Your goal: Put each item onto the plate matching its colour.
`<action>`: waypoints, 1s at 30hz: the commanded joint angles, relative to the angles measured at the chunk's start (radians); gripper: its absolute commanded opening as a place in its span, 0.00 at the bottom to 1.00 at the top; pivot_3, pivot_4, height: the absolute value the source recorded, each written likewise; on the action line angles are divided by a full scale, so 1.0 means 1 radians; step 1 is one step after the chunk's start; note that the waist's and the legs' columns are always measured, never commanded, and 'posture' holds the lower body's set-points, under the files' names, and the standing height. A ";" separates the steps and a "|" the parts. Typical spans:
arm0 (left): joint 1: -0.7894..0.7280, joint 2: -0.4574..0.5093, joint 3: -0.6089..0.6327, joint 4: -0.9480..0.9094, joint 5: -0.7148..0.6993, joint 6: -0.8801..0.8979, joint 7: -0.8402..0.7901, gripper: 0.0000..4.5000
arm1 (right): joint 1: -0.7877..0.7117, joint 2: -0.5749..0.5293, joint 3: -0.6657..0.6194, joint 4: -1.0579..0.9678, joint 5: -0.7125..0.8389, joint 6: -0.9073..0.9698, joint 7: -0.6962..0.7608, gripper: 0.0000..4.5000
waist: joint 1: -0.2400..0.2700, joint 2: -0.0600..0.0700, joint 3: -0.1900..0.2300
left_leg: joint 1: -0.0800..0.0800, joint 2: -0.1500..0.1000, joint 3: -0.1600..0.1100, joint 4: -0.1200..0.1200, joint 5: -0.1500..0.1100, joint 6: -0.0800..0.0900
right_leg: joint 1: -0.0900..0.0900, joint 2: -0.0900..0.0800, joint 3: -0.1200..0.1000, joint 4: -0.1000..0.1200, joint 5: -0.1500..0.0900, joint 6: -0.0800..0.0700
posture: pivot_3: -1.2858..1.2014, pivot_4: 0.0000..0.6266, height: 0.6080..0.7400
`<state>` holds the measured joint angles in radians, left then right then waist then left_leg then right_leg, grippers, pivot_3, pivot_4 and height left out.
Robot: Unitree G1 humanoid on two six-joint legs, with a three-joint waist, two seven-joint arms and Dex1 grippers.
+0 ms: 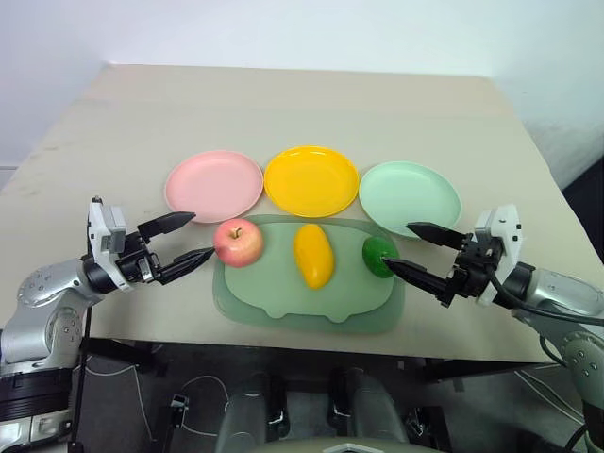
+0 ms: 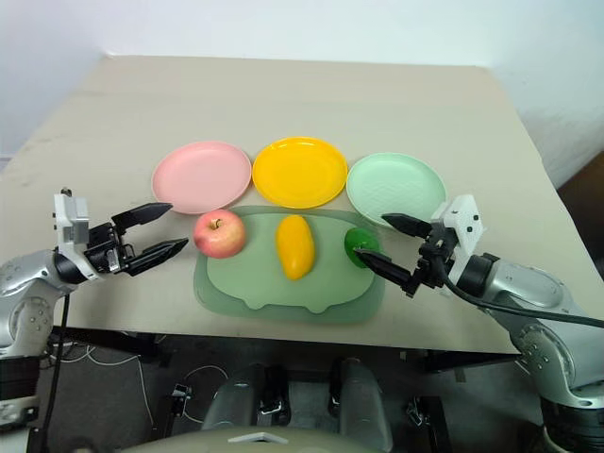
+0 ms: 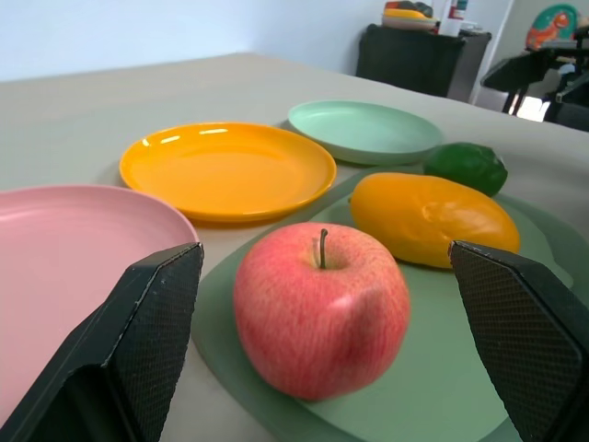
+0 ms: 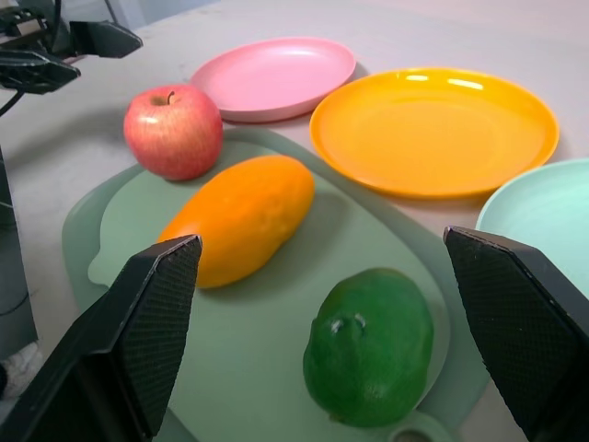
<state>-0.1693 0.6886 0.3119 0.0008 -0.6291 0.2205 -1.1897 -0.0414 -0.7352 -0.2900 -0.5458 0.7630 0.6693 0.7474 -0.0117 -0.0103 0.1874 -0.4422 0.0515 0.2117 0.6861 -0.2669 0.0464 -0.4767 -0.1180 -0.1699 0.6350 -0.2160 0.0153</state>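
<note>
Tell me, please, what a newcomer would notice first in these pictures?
Three bright plates in a row across the table: pink plate, yellow plate, mint green plate. Just in front of them, a pale green mat carries an apple, a mango and a lime. The open left gripper flanks the apple, the open right gripper the lime.

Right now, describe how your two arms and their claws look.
Both arms are silver-grey metal with rounded joint housings and black cables along them. Each wrist carries a white block. The left claw and right claw each have two black tapered fingers with cross-hatched inner pads.
</note>
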 commanded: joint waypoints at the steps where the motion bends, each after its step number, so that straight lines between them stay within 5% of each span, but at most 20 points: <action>1: -0.005 0.012 0.009 -0.007 0.007 -0.019 0.000 1.00 | -0.010 -0.011 -0.003 0.001 -0.009 -0.030 0.019 1.00 | 0.000 0.000 0.000 | 0.000 0.000 0.000 0.000 0.000 0.000 | 0.000 0.000 0.000 0.000 0.000 0.000 | 0.52 0.24 0.67; 30: 0.020 0.006 -0.022 -0.086 -0.020 0.040 -0.006 1.00 | -0.068 0.001 0.104 -0.025 -0.037 0.140 -0.156 1.00 | -0.001 0.000 0.000 | 0.000 0.000 0.000 0.000 0.001 -0.001 | 0.000 0.000 0.000 0.001 0.001 0.000 | 0.52 0.24 0.67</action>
<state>-0.1404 0.6948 0.2877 -0.0714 -0.6422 0.2750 -1.1926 -0.0960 -0.7278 -0.1921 -0.5470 0.7362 0.7992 0.6096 -0.0126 -0.0104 0.1871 -0.4418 0.0515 0.2118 0.6864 -0.2662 0.0453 -0.4764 -0.1179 -0.1699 0.6363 -0.2154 0.0150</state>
